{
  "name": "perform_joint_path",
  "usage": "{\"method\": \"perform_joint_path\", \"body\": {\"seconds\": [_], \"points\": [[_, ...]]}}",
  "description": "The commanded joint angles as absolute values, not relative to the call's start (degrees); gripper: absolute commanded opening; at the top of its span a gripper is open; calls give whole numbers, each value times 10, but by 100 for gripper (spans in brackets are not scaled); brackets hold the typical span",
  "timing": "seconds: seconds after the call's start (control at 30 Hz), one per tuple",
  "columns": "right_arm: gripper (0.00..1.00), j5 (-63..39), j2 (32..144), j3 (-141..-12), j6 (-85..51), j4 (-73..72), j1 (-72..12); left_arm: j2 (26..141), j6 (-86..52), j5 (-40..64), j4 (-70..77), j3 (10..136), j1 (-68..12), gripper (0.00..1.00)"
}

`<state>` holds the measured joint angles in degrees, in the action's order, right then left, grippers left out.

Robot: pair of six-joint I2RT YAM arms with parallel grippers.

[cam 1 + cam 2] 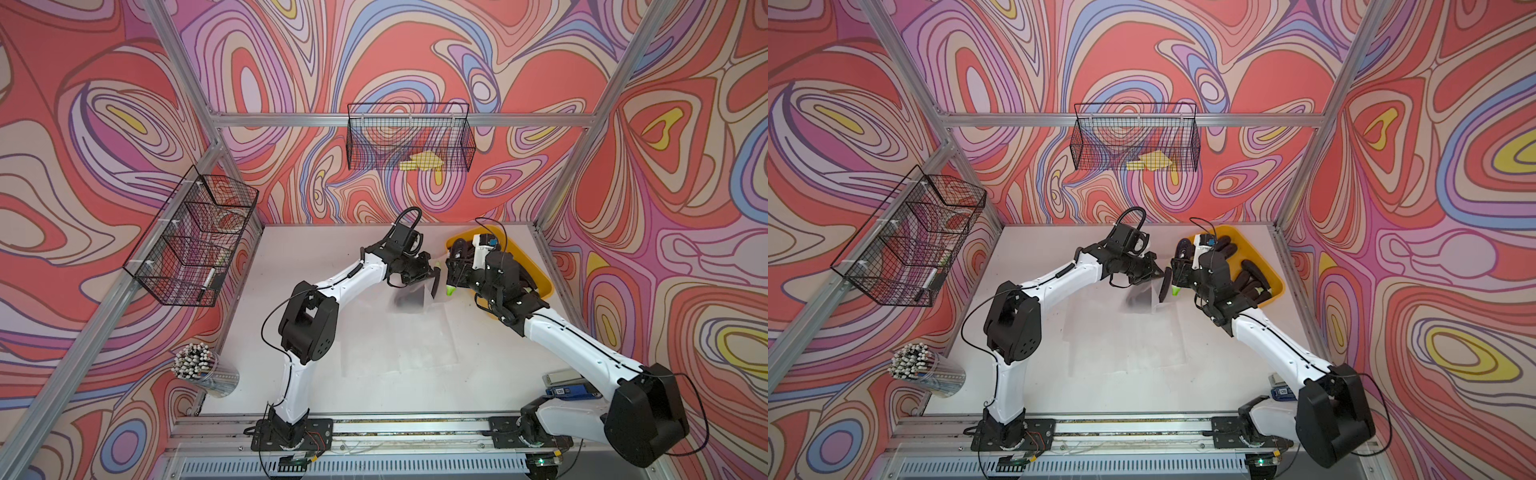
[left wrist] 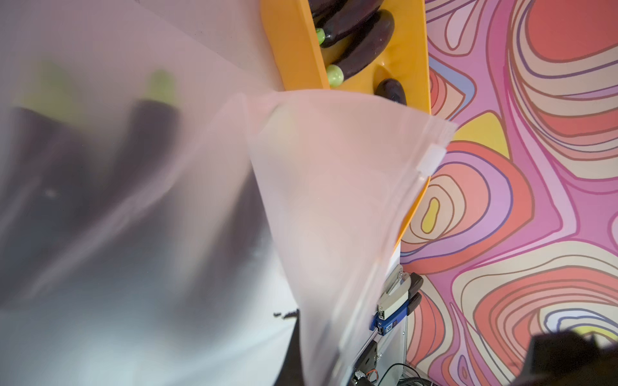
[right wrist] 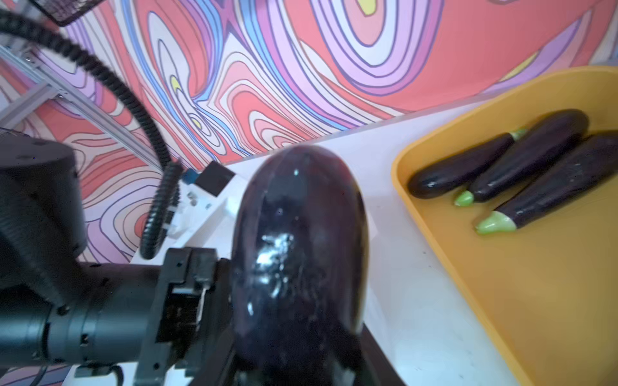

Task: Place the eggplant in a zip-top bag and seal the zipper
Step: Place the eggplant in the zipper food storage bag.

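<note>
My right gripper (image 1: 454,272) is shut on a dark purple eggplant (image 3: 297,240). Its green stem (image 1: 450,289) points down beside the raised mouth of the bag. The frosted zip-top bag (image 1: 411,301) lies mostly flat on the white table. One edge is lifted by my left gripper (image 1: 426,272), which is shut on it. In the left wrist view the bag (image 2: 334,207) fills much of the frame, its white slider (image 2: 431,160) at one end of the zipper. Several eggplants show as dark blurs through the plastic. The two grippers are close together, facing each other.
An orange tray (image 1: 542,276) with several more eggplants (image 3: 528,157) sits at the back right, under my right arm. Staplers (image 1: 567,384) lie at the front right. A cup of pencils (image 1: 203,370) stands at the front left. Wire baskets (image 1: 195,237) (image 1: 409,137) hang on the frame.
</note>
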<state>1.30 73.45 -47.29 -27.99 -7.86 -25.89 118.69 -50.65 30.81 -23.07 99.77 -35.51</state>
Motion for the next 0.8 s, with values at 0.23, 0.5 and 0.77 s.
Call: {"method": "perform_joint_path", "body": {"seconds": [0.23,0.5,0.77], "points": [[35,93,765,-394,-245,-285,-285,1184,-589,380,-170,979,-341,0],[34,22,739,-325,-255,-314,-294,1189,-595,384,-162,991,-336,0],[33,-13,788,-336,-232,-301,-294,1179,-560,371,-195,1008,-336,0]]}}
